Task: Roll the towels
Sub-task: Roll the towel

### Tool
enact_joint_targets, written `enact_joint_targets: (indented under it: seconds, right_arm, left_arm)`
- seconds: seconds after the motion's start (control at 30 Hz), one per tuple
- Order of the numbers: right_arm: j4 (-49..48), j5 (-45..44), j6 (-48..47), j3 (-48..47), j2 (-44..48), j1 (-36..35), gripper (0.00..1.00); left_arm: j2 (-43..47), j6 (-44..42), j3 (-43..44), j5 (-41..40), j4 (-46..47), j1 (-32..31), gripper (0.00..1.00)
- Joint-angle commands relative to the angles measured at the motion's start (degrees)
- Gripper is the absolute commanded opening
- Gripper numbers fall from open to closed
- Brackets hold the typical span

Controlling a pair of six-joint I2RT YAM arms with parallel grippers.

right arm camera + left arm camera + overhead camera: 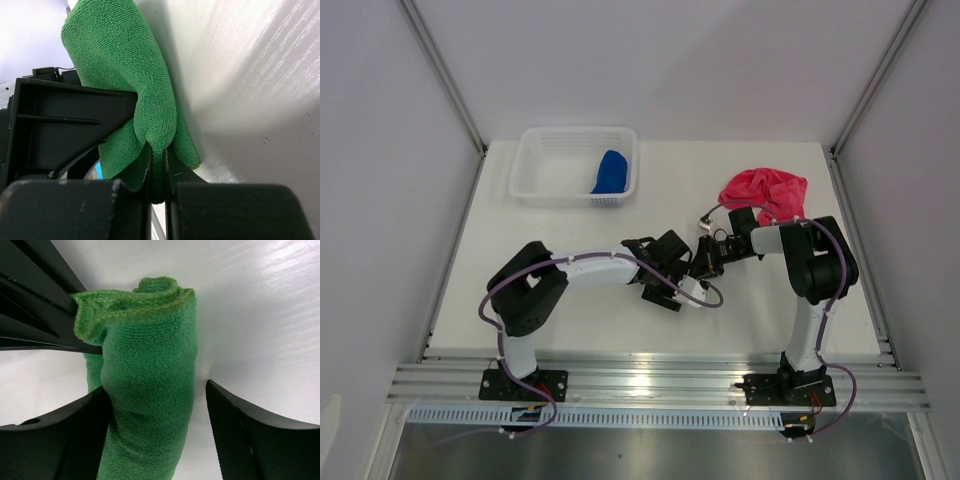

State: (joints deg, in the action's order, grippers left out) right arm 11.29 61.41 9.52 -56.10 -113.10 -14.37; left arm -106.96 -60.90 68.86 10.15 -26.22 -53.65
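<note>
A rolled green towel (pixel 150 385) stands between the fingers of my left gripper (pixel 156 407). That gripper is open: its left finger touches the roll, and bare table shows between the roll and its right finger. My right gripper (pixel 158 150) is shut on a fold at the green towel's (pixel 120 65) end. In the top view both grippers (pixel 682 272) (pixel 706 262) meet at mid-table and hide the green towel. A blue towel (pixel 611 172) lies rolled in the white basket (pixel 546 176). The pink-red towel (pixel 765 190) lies bunched at the back right.
The white mesh basket sits at the back left of the table. The pink-red towel lies just behind the right arm's elbow (pixel 820 258). Grey walls close in the table on three sides.
</note>
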Motion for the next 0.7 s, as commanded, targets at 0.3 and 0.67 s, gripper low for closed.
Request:
enact_joint_targets:
  seconds: [0.3,0.67]
  right_arm:
    - [7.2,-12.0,-0.6,-5.0,3.7,3.4,0.52]
    - [2.0,-19.7,-1.2,-2.1,13.9,5.5,0.56]
  left_arm:
    - [-6.4,4.5,6.5,2.5,-10.9,3.1,0.36]
    - [-7.4,13.5,13.2,10.0,-20.0,7.6,0.27]
